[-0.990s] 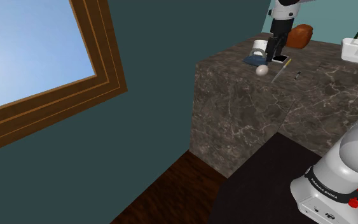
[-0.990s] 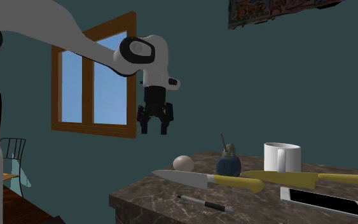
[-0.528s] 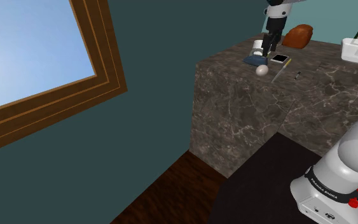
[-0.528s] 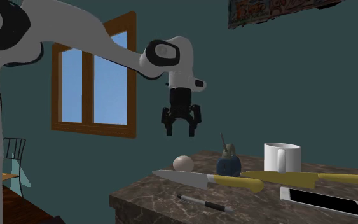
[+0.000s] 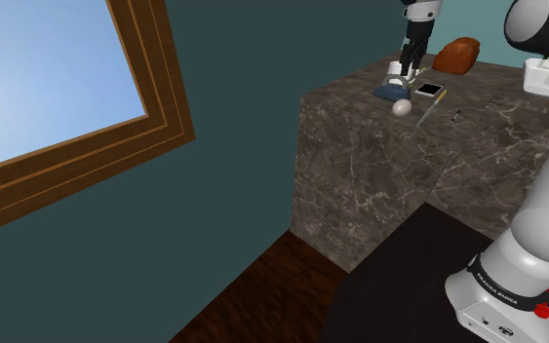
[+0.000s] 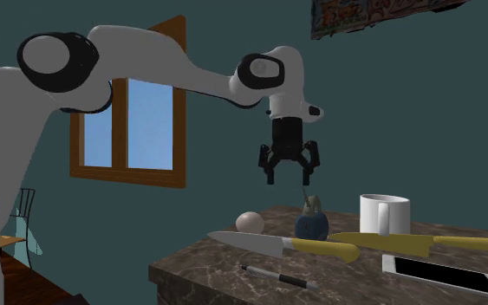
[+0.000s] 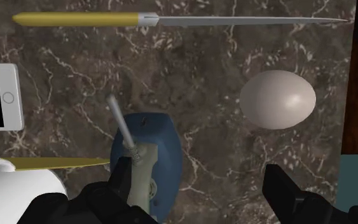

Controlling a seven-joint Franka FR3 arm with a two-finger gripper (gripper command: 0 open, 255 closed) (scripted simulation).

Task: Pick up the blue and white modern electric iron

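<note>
The gripper (image 6: 290,178) hangs wide open, empty, touching nothing, above the marble counter (image 6: 200,265). In the second exterior view the blue iron (image 6: 312,224) stands at its five o'clock, an egg (image 6: 250,222) at seven.

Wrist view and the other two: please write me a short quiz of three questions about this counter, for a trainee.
1. True or false: the gripper is shut on the iron.
2. What lies on the counter on the iron's side away from the mug? A) egg B) spoon C) plate
3. Fill in: the long knife has a ____ handle.
Key: 1 false, it is open, in the air over the counter. 2 A. 3 yellow.
</note>
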